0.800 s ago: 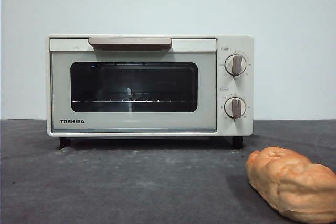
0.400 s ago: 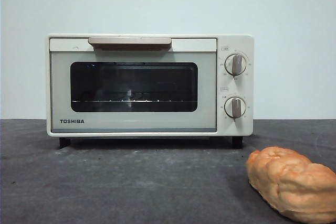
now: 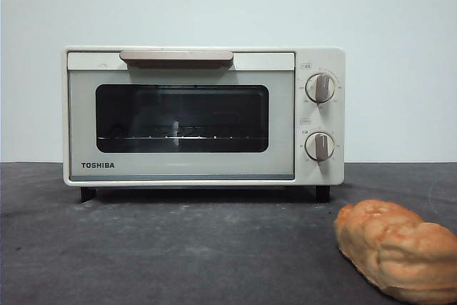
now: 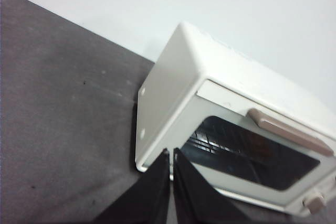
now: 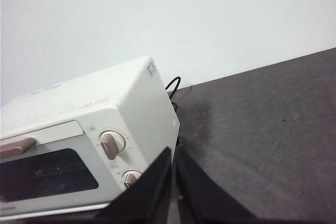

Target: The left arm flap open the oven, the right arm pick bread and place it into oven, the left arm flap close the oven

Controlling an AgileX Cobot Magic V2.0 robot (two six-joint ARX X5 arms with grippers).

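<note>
My left claw (image 4: 171,157) is shut tight, its two black jaws pressed together with nothing between them. It hangs in the air in front of the oven (image 3: 203,116), near the oven's lower corner on the side away from the knobs. It is not touching the oven. My right claw (image 5: 172,156) is pinched shut and empty too. It waits up high in front of the oven's knob end.

The bread (image 3: 396,250) is closest to the front camera. It lies on the dark table (image 3: 178,248), in front of the oven and off past the knob side, apart from it. It looks puffy and light, with a bumpy golden crust. I think it is soft, so a hard squeeze would squash it. I would take it across its middle, where it is fat and round, and pinch gently.

Behind the bread stands the oven, flat on its little feet. Its door (image 3: 182,123) is closed. I can see the wire rack through the dark glass. The oven looks heavy and stiff, so I think it will stay put when I pull. The beige handle (image 3: 176,57) runs along the top of the door. That bar is the place to hook and tip the door down. It looks smooth, so my jaws could slip off.

Behind the oven is the white wall (image 3: 285,5). No step of the job is done yet.
</note>
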